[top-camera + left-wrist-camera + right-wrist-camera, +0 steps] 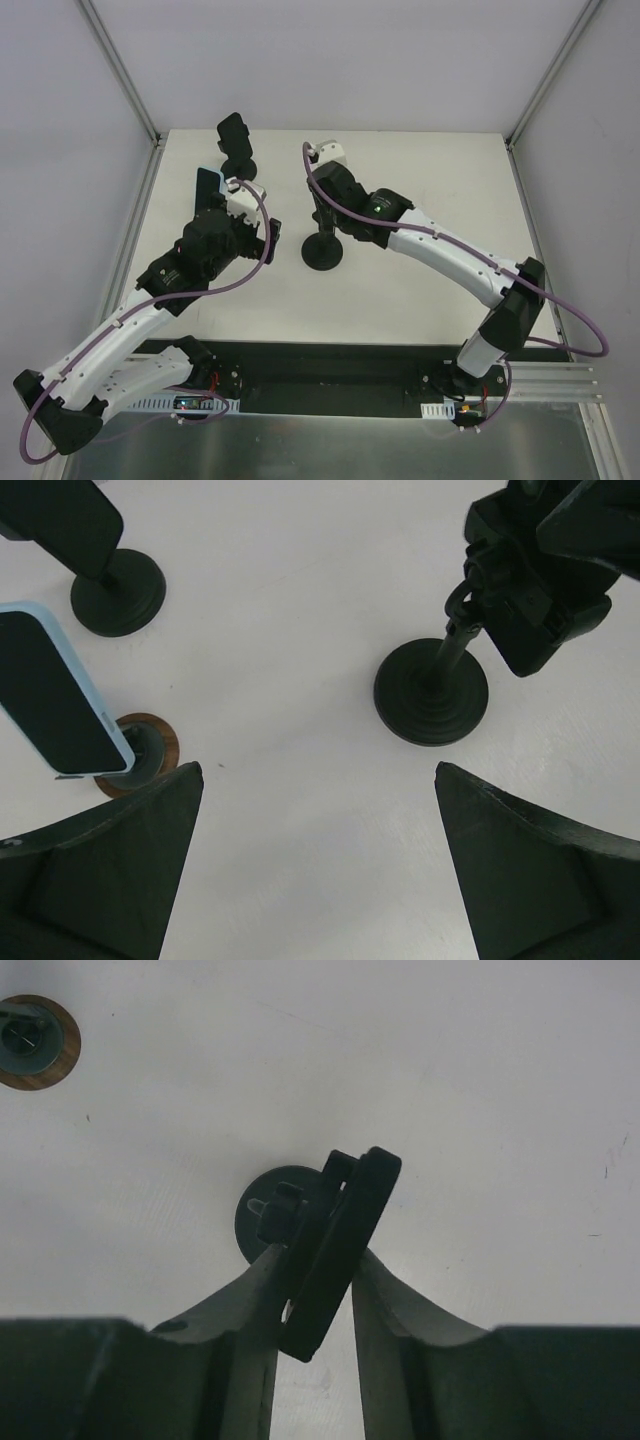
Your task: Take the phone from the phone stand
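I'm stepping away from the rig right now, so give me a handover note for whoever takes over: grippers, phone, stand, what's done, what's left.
Left gripper: open, holding nothing.
Right gripper: fingers closed on the sides of the dark phone.
The phone sits in the cradle of the middle stand, which is upright.
Done: the phone is grasped.
Left: lift it out of the stand and set it down.

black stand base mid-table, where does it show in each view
top external: black stand base, mid-table.
left wrist: upper right.
right wrist: centre, partly behind the phone in the jaws.
shared landmark: wood-rimmed base, lower left in left wrist, top left in right wrist.
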`<state>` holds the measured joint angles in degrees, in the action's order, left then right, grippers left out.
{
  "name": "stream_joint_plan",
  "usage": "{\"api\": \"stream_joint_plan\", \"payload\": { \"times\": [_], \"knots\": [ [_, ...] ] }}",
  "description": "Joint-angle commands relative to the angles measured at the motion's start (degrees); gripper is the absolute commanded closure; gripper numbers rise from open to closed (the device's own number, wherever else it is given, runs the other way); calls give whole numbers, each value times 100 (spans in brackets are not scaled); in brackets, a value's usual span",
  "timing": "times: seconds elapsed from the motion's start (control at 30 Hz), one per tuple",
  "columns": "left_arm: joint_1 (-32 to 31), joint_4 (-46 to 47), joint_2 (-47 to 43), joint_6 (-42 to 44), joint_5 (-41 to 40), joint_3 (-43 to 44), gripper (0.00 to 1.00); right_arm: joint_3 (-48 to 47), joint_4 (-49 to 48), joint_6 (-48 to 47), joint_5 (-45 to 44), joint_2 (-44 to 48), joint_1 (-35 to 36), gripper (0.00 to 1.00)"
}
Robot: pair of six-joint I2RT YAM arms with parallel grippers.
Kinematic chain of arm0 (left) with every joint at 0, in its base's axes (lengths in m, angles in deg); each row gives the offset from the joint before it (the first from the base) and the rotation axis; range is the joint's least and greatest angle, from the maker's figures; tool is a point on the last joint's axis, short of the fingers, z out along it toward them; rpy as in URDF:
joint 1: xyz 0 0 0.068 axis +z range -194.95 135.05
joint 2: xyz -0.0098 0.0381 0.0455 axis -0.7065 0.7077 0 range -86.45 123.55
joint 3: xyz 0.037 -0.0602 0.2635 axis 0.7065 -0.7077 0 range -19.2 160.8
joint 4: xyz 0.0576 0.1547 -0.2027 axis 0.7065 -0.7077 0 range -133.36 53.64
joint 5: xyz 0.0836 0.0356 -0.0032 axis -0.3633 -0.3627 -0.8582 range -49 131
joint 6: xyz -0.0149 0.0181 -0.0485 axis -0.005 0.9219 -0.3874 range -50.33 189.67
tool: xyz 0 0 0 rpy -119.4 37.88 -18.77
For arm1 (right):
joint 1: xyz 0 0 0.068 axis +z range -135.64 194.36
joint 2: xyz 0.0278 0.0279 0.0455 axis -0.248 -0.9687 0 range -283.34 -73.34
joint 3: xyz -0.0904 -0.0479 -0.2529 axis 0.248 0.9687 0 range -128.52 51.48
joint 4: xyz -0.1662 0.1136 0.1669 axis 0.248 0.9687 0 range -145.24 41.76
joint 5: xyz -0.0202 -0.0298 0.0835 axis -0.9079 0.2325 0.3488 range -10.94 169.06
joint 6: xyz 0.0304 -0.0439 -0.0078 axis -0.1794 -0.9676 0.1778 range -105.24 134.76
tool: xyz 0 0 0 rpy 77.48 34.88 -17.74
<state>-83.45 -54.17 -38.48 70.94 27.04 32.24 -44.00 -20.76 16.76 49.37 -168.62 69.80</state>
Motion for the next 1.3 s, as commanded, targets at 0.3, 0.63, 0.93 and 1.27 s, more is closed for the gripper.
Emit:
{"api": "stream_joint_plan", "payload": {
  "times": [0.3, 0.63, 0.93, 1.27],
  "knots": [
    [27, 716, -77, 74, 2167, -328, 1, 1259, -995, -1122, 1018, 1644, 37, 99],
    [-148, 2393, 818, -874, 2863, -767, 1, 2103, -1558, -1413, 1730, 2242, 28, 99],
    [-377, 3072, 1443, -708, 2697, -846, 20, 2490, -1962, -1430, 2002, 2524, 28, 99],
    [-404, 3863, 1865, -567, 2828, -1180, 56, 2675, -2121, -1413, 2090, 2629, 37, 99]
  ]
}}
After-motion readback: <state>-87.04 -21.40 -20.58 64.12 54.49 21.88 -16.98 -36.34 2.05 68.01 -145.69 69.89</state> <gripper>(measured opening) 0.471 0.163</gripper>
